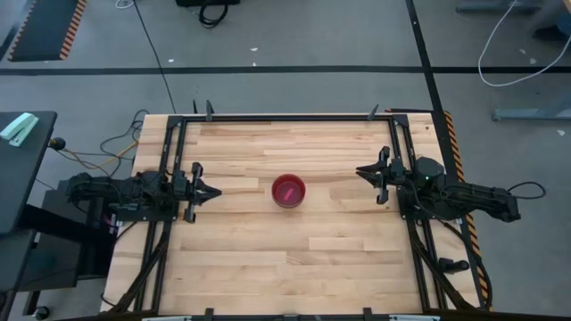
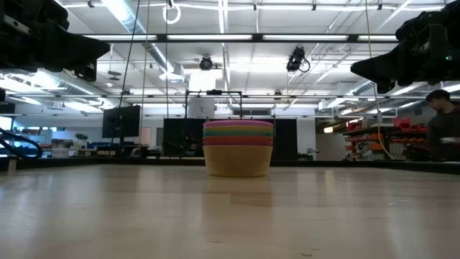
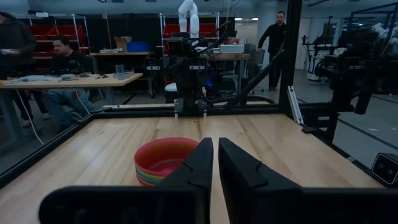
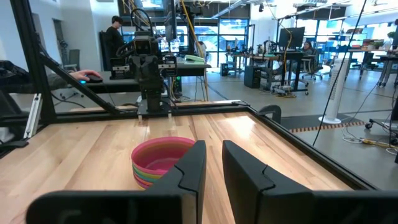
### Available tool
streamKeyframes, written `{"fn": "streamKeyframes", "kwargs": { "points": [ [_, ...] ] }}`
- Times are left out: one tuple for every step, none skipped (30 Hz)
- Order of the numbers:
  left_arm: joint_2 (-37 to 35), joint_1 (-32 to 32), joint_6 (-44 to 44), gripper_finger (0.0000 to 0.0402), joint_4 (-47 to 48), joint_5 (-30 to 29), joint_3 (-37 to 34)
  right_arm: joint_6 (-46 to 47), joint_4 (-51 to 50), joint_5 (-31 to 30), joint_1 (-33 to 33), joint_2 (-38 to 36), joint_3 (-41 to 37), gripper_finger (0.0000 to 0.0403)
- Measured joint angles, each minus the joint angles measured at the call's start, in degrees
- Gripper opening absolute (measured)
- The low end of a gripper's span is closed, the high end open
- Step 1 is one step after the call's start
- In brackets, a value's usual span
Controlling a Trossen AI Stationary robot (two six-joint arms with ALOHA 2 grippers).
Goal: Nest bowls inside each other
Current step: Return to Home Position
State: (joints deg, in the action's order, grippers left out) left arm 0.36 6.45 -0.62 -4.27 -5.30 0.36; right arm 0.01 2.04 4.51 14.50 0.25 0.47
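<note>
The bowls [image 1: 288, 190] stand nested mid-table; my left gripper [image 1: 212, 192] and right gripper [image 1: 364, 173] hang apart from them, fingers narrowly parted, empty.

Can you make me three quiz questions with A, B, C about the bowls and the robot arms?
1. Where is the stack of bowls?
A. middle of the table
B. a corner
C. on the floor

2. What colour is the top bowl?
A. blue
B. pink
C. white

3. What are the two grippers holding?
A. one bowl each
B. a spoon
C. nothing

Answers: 1 A, it sits between both arms. 2 B, pink shows on top from above. 3 C, the left gripper and right gripper are off to the sides, empty.
</note>
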Motion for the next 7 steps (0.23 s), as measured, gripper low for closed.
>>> {"fn": "streamKeyframes", "kwargs": {
  "points": [
    [0.0, 0.0, 0.0, 0.0033, 0.0, 0.0, 0.0, 0.0, 0.0, 0.0, 0.0, 0.0, 0.0, 0.0062],
    [0.0, 0.0, 0.0, 0.0031, 0.0, 0.0, 0.0, 0.0, 0.0, 0.0, 0.0, 0.0, 0.0, 0.0062],
    [0.0, 0.0, 0.0, 0.003, 0.0, 0.0, 0.0, 0.0, 0.0, 0.0, 0.0, 0.0, 0.0, 0.0062],
    [0.0, 0.0, 0.0, 0.0028, 0.0, 0.0, 0.0, 0.0, 0.0, 0.0, 0.0, 0.0, 0.0, 0.0062],
    [0.0, 0.0, 0.0, 0.0027, 0.0, 0.0, 0.0, 0.0, 0.0, 0.0, 0.0, 0.0, 0.0, 0.0062],
    [0.0, 0.0, 0.0, 0.0026, 0.0, 0.0, 0.0, 0.0, 0.0, 0.0, 0.0, 0.0, 0.0, 0.0062],
    [0.0, 0.0, 0.0, 0.0025, 0.0, 0.0, 0.0, 0.0, 0.0, 0.0, 0.0, 0.0, 0.0, 0.0062]
  ]
}}
